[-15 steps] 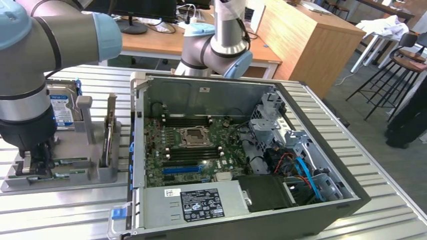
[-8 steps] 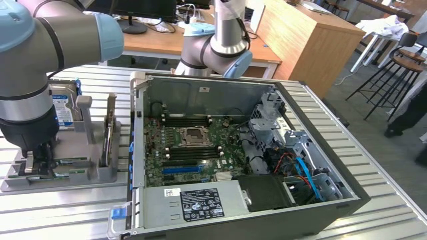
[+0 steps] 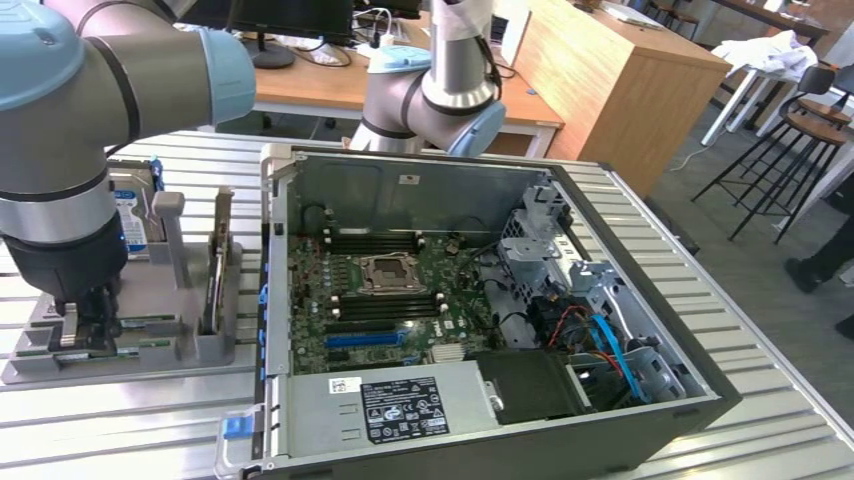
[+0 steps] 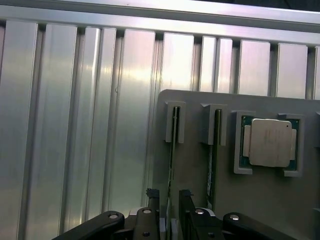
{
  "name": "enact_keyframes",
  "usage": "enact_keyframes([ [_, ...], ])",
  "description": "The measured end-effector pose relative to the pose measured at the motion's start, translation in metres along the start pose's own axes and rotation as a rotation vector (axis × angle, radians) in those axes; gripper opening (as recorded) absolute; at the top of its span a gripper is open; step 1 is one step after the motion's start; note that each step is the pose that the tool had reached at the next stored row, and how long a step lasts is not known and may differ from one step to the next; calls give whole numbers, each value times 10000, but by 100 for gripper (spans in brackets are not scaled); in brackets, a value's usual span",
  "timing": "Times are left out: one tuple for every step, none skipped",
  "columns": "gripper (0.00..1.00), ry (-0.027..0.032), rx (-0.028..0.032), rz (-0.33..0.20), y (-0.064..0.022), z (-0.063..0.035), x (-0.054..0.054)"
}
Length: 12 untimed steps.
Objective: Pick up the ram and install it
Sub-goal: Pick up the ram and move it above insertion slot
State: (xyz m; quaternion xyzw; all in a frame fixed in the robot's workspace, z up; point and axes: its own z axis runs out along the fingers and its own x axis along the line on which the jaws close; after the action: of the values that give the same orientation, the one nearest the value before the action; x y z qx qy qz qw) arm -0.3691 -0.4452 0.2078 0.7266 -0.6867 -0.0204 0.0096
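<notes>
Pincer (image 4: 169, 197) down low over the grey holder (image 4: 192, 165) on the ribbed aluminium desk (image 4: 75, 125). Jaws stand open, one finger on each side of the ram (image 4: 172, 165), which stands on edge in its slot. Can't tell whether the pads touch it.

Twin stick (image 4: 214, 150) is one slot over, just beside the pincer, also on edge. Past that sits a processor chip (image 4: 267, 142) in its own pocket, plain metal lid, no writing legible.

Exterior view: pincer (image 3: 83, 330) at the holder (image 3: 174, 350). The open computer case (image 3: 467, 290) is well apart, to the exterior view's right. The power supply label (image 3: 400, 408) is black and white, print too small to read.
</notes>
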Motion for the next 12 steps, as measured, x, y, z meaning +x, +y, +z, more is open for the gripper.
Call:
enact_keyframes([
  [30,0,-1,0,-11,-1,1],
  [30,0,1,0,-21,0,1],
  [30,0,0,0,-31,-1,2],
  [30,0,0,0,-40,-1,2],
  [30,0,-1,0,-48,-2,3],
  [30,0,-1,-1,-57,-2,3],
  [30,0,-1,0,-66,-2,4],
  [30,0,-1,-1,-76,-2,4],
  [30,0,0,0,-85,-2,5],
  [30,0,-1,0,-93,-3,5],
  [30,-1,1,-1,-98,-2,5],
  [30,-1,1,0,-99,-2,5],
])
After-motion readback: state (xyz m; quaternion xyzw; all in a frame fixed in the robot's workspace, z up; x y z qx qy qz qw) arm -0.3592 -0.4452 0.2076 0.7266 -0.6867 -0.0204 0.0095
